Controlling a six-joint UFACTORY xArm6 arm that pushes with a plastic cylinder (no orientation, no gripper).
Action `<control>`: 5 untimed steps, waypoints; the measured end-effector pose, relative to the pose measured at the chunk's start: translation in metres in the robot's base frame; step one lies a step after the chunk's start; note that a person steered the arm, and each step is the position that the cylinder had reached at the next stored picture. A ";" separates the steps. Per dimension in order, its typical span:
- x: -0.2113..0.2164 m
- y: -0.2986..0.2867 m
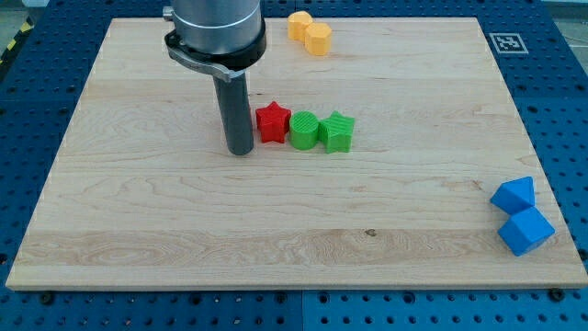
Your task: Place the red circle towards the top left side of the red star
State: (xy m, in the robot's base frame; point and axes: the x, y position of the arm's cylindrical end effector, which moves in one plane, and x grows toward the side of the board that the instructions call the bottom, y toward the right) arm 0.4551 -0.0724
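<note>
The red star (272, 122) lies a little above the board's middle. My tip (241, 151) rests on the board just to the view's left of the star, close to it. The dark rod and the arm's grey collar (216, 32) rise above it. No red circle shows clearly; the rod covers the spot right beside the star's left side.
A green circle (304, 131) touches the star's right side, with a green star (337, 131) next to it. Two yellow blocks (310, 32) sit near the top edge. Two blue blocks (521, 216) sit at the lower right, near the wooden board's edge (551, 276).
</note>
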 end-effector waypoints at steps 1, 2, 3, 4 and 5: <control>0.000 -0.005; -0.012 -0.007; -0.014 -0.007; -0.017 -0.007; -0.017 -0.033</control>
State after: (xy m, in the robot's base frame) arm 0.4383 -0.1051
